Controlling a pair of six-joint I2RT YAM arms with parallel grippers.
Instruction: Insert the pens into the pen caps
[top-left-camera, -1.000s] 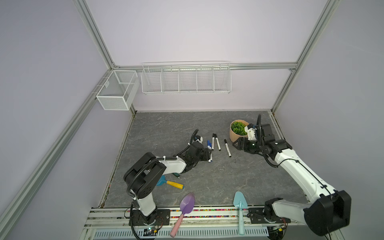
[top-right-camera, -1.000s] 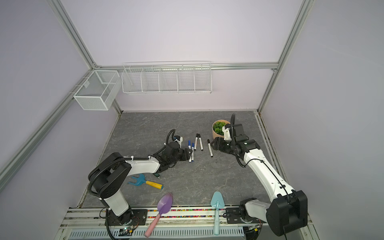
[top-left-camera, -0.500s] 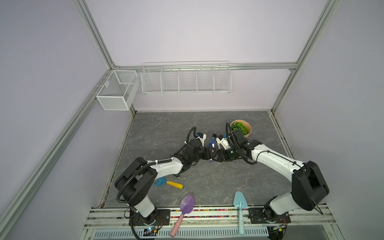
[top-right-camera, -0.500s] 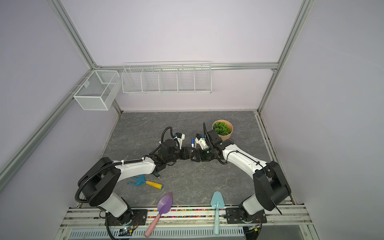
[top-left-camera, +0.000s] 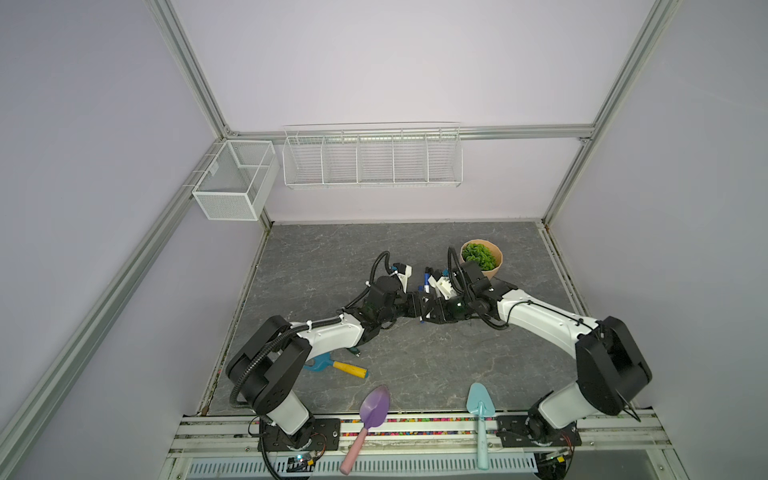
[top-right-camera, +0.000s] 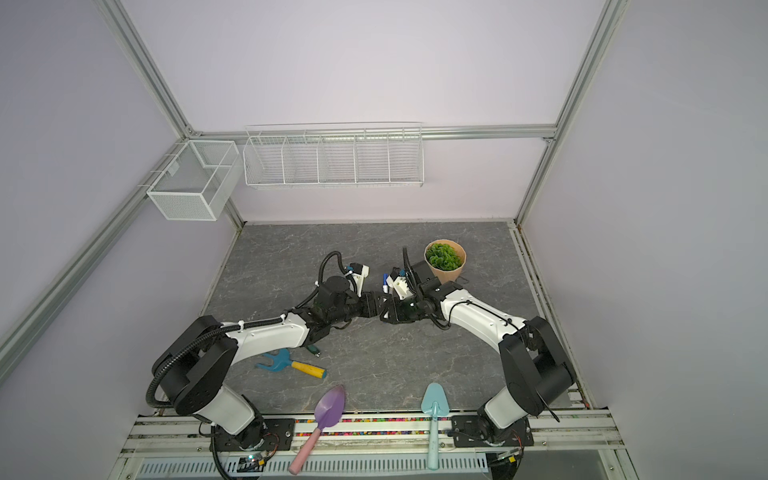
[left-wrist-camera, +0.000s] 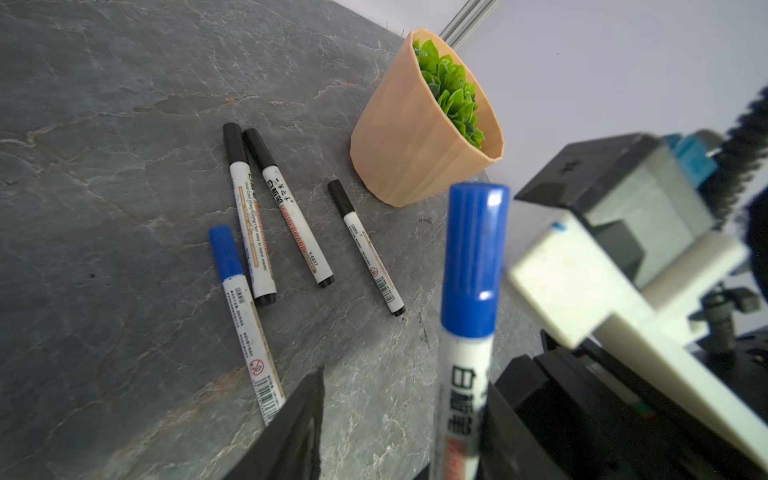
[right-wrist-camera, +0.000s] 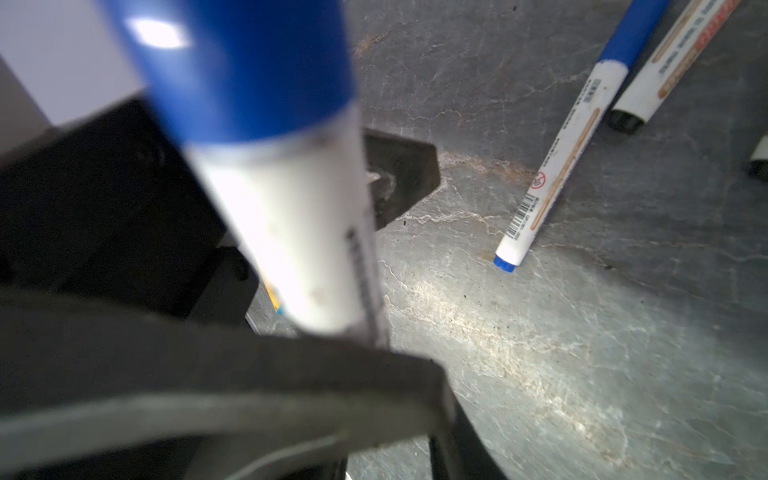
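A white pen with a blue cap (left-wrist-camera: 469, 332) stands upright between my two grippers at mid-table. The right gripper (top-left-camera: 429, 311) is shut on its lower barrel (right-wrist-camera: 291, 216). Facing it, the left gripper (top-left-camera: 416, 309) is open: one finger (left-wrist-camera: 291, 432) stands well clear of the pen, with bare table in the gap. Several more pens lie on the table in the left wrist view, all capped. One has a blue cap (left-wrist-camera: 243, 316), two have black caps (left-wrist-camera: 251, 232) (left-wrist-camera: 297, 224), and a thinner one is black-capped (left-wrist-camera: 368, 249). No loose pen caps show.
A tan pot with a green plant (top-left-camera: 484, 259) stands just behind the right arm. Near the front lie a blue-and-yellow hand fork (top-left-camera: 336, 365), a purple scoop (top-left-camera: 370, 415) and a teal trowel (top-left-camera: 481, 411). White wire baskets (top-left-camera: 372, 156) hang on the back wall.
The right arm swung from beside the pot to mid-table and its jaws closed on the pen. The left gripper came off the row of pens to meet it.
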